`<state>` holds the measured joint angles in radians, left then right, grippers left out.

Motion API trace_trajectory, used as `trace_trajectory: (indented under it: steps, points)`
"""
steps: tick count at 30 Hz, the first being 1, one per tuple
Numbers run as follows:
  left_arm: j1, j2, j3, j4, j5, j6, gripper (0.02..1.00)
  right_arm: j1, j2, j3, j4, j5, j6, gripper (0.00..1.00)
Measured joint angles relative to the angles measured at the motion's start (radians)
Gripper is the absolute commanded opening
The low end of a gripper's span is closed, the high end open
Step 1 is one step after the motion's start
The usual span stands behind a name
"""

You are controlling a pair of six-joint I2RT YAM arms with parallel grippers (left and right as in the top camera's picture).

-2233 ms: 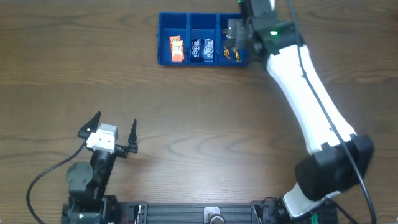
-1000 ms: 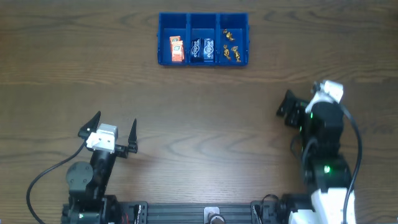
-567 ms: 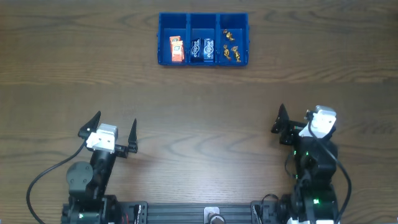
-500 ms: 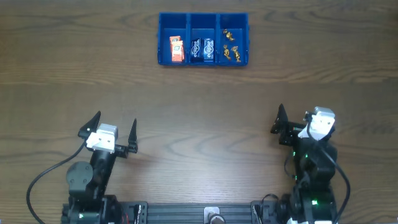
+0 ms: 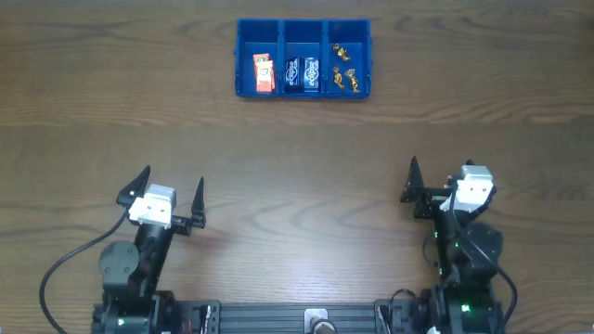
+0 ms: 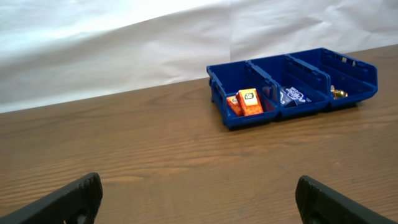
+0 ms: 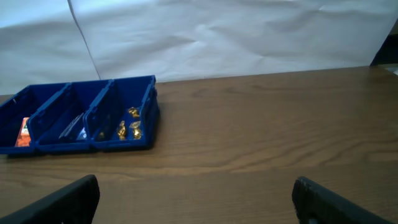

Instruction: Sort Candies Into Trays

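Observation:
A blue tray (image 5: 303, 26) with three compartments sits at the far middle of the wooden table. Its left compartment holds orange candies (image 5: 264, 73), the middle one blue-wrapped candies (image 5: 302, 72), the right one gold-wrapped candies (image 5: 344, 68). The tray (image 6: 292, 70) shows in the left wrist view and the tray (image 7: 81, 99) in the right wrist view, far ahead of each gripper. My left gripper (image 5: 170, 193) stands open and empty near the front left. My right gripper (image 5: 438, 182) stands open and empty near the front right.
Bare wooden tabletop (image 5: 297, 158) stretches between the grippers and the tray. A white backdrop (image 7: 236, 37) rises behind the table's far edge. A black rail (image 5: 306, 315) runs along the front edge between the arm bases.
The right arm has drawn back from above the tray's right compartment to the front right of the table and folded down there. The left arm has not moved.

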<state>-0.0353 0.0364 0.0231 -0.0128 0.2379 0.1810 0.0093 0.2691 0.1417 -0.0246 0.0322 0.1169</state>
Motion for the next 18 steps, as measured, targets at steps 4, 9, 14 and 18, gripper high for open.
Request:
trace_trajectory:
  steps: [4, 9, 14, 18]
  points:
    - [0.0, 0.0, 0.0, 0.0, 0.0, 0.0, 0.998, 0.0, -0.08, -0.001, -0.054, 0.0, -0.001, 0.998]
    - [0.0, 0.0, 0.0, 0.0, 0.0, 0.0, 0.998, 0.0, -0.205, -0.001, -0.132, -0.001, -0.004, 0.998]
    - [0.0, 0.0, 0.0, 0.0, 0.0, 0.0, 0.998, 0.0, -0.225, -0.001, -0.159, -0.003, -0.004, 0.996]
    - [0.0, 0.0, 0.0, 0.0, 0.0, 0.0, 0.998, 0.0, -0.254, -0.024, -0.126, -0.003, -0.004, 0.998]
